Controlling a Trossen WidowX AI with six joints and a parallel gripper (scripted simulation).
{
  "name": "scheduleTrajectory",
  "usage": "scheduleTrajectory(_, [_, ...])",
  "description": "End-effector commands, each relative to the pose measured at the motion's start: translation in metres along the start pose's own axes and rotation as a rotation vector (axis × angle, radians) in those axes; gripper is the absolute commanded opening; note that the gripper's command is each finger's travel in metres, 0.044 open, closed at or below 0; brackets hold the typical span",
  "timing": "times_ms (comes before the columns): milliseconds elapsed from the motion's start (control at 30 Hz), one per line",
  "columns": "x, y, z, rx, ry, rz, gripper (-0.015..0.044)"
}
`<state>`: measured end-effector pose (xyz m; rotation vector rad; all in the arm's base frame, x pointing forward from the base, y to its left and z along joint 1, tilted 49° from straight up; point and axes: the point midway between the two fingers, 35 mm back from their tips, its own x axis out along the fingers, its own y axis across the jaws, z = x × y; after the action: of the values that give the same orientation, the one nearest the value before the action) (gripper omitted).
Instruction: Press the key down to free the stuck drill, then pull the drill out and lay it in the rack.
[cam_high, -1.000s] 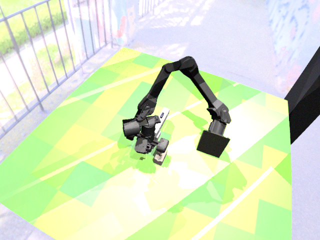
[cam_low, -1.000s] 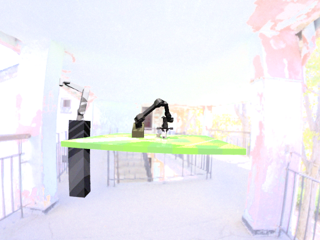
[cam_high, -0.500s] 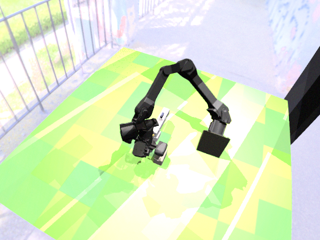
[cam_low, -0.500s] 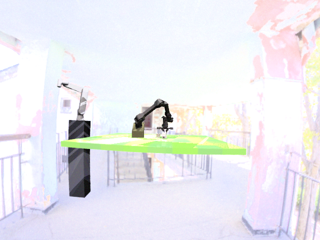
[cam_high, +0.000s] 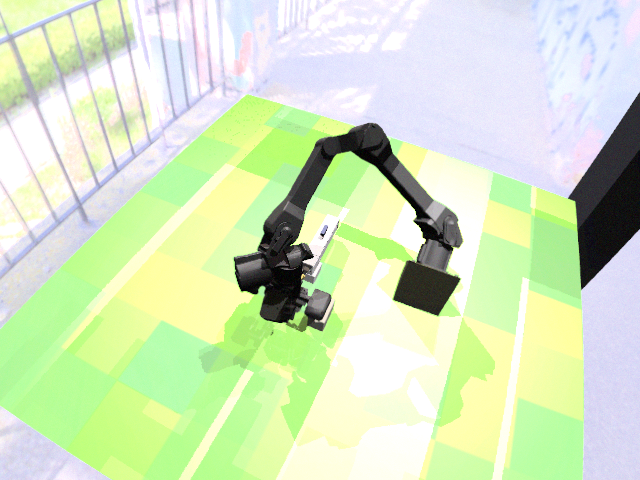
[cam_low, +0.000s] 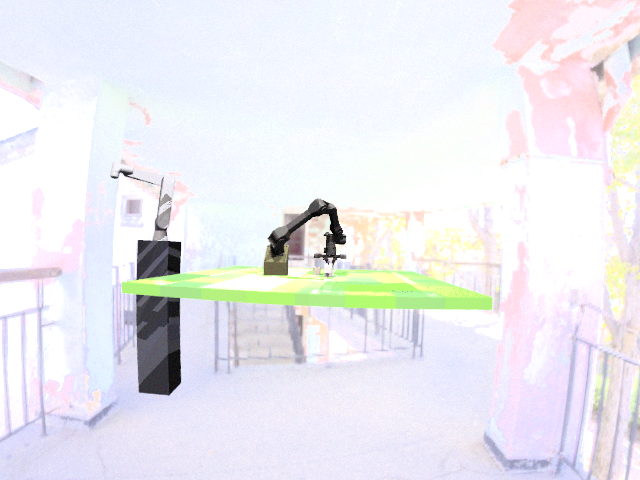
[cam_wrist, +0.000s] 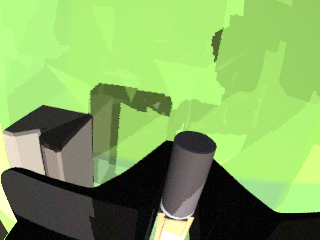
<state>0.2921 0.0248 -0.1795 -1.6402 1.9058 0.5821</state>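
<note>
My gripper (cam_high: 296, 312) (cam_low: 329, 261) (cam_wrist: 180, 151) is shut on the drill (cam_wrist: 189, 172), a dark grey cylinder with a yellowish part behind it at the bottom of the wrist view. In the top view the wrist and fingers hide most of the drill. A long pale bar (cam_high: 319, 244), which looks like the holder, lies behind the gripper with a small dark blue key (cam_high: 324, 230) on top. Whether the drill touches the holder is hidden. A pale grooved block (cam_high: 318, 324) (cam_wrist: 70, 167), which looks like the rack, stands beside the gripper, left in the wrist view.
The arm's dark base (cam_high: 426, 287) (cam_low: 276, 262) stands on the patterned green table (cam_high: 129, 428) (cam_low: 413, 301). A black pedestal (cam_low: 158, 320) (cam_high: 610, 232) stands beside the table, bearing a second, grey arm (cam_low: 165, 204). The forearm leans over the pale bar.
</note>
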Motion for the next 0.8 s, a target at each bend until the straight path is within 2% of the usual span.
scheduleTrajectory(0, [-0.0028,-0.0015,0.006,0.004,-0.006,-0.004,0.0])
scheduleTrajectory(767, [-0.0127,-0.0002,0.004,0.004,-0.006,-0.004,0.0])
